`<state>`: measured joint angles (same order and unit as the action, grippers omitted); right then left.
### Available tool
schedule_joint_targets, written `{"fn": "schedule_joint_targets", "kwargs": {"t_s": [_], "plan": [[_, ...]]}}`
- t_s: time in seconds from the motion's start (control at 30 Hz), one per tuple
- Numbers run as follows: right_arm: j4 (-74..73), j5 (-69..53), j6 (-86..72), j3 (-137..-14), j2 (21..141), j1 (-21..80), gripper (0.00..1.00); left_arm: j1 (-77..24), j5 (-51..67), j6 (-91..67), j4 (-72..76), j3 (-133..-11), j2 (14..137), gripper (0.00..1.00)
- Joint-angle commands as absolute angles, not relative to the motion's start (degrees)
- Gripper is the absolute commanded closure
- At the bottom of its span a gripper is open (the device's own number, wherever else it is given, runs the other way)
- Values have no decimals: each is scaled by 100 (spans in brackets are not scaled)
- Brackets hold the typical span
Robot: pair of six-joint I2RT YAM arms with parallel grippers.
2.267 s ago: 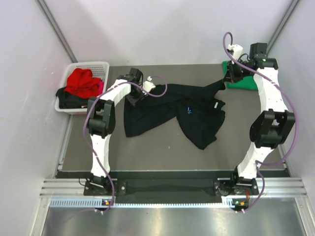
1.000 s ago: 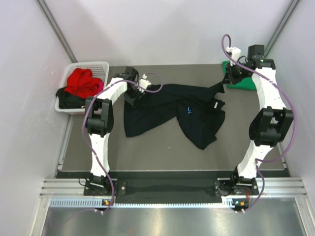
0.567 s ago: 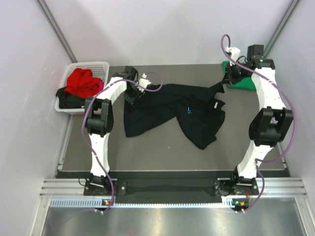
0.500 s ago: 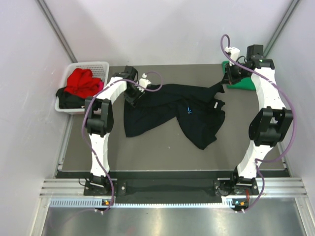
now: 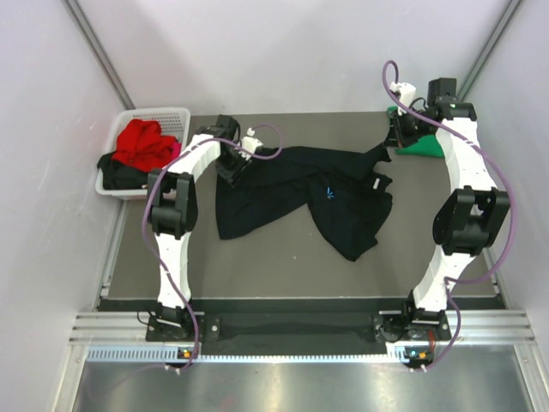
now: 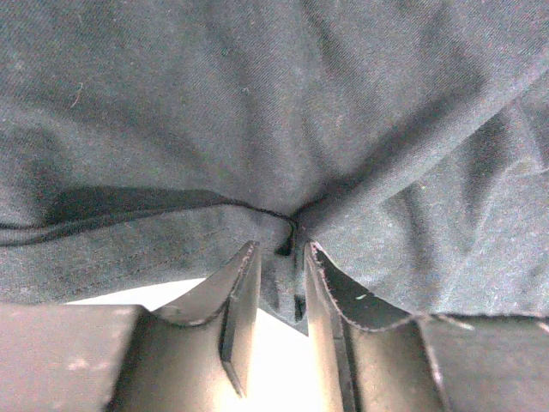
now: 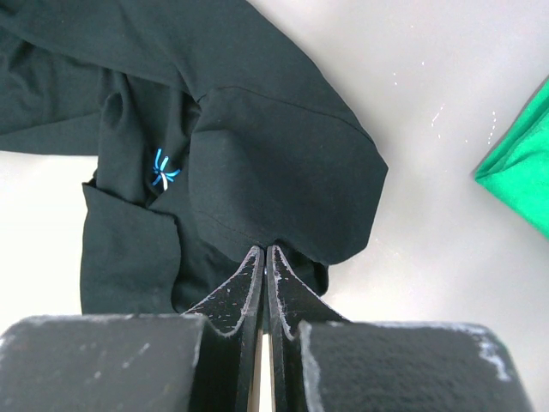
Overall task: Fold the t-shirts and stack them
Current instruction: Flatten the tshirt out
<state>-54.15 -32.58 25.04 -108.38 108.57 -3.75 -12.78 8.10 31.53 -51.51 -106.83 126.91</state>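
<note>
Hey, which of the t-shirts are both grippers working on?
The large black t-shirt spread across the table, with the tiny blue chest mark. The right gripper pinches it and the left gripper is part open at it; the green t-shirt and red one aren't held.

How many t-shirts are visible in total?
5: large black t-shirt mid-table, green t-shirt far right; red one, pink one and black one in the basket; others may be hidden.

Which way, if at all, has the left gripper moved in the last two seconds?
Yes, slightly. The left gripper has moved up a little, still part open at the black shirt.
</note>
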Motion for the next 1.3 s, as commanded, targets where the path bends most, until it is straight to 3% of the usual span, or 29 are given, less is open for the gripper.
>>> {"fn": "schedule_joint_targets", "kwargs": {"t_s": [0.0, 1.27], "plan": [[-5326, -3296, 2575, -10925, 10846, -299, 100, -1213, 809, 3129, -5098, -10819, 12454, 67], [-5335, -3366, 2575, -10925, 10934, -281, 100, -1090, 940, 2654, -4843, -10854, 12199, 64]]}}
